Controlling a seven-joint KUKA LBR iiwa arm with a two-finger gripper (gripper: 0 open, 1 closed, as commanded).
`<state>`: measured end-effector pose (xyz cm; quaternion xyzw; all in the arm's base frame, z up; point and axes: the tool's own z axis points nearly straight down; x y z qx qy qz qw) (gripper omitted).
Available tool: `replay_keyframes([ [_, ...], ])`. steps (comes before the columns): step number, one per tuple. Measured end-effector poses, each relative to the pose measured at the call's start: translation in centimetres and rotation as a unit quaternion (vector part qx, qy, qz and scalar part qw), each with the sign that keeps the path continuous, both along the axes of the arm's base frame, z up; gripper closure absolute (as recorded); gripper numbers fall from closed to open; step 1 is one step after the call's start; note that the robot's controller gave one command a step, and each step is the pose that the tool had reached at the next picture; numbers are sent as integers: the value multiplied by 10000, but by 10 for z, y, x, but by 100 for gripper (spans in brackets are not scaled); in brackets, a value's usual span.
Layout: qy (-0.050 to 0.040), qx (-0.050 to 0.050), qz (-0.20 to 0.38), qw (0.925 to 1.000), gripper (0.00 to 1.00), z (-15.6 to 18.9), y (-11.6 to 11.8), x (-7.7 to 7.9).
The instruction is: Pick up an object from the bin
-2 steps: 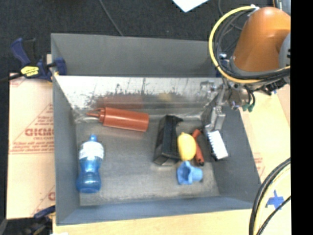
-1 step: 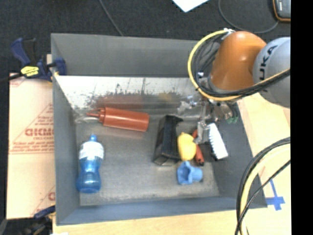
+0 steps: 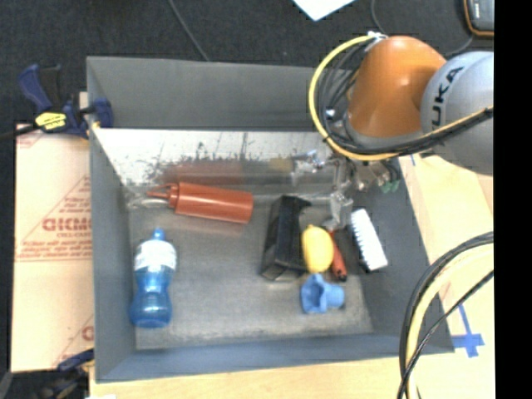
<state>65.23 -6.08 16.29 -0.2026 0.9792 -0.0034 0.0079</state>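
My gripper (image 3: 337,204) hangs below the wrist at the right side of the bin, just above a small cluster of things. Right under it lies a yellow egg-shaped object (image 3: 317,248). A thin red-orange piece (image 3: 338,258) lies against the yellow object's right side. A white-bristled brush with a black back (image 3: 366,239) lies to the gripper's right. A black folded case (image 3: 282,236) lies to its left. I see nothing held in the gripper.
A crumpled blue toy (image 3: 321,294) lies in front of the cluster. An orange-red bottle (image 3: 211,203) lies on its side at the back left. A blue bottle with a white cap (image 3: 152,286) lies at the front left. The arm and its cables hang over the bin's right rim.
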Motion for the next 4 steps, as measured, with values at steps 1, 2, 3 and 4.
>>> replay_keyframes([
  [1, 52, 2, 1108, 9938, 0, -37, 31, -2],
  [2, -152, -60, 2750, 9613, 0, -74, 19, 10],
  [3, -79, -100, 2759, 9611, 100, -81, 47, 10],
  [4, -79, -98, 2747, 9614, 100, -81, 47, 10],
])
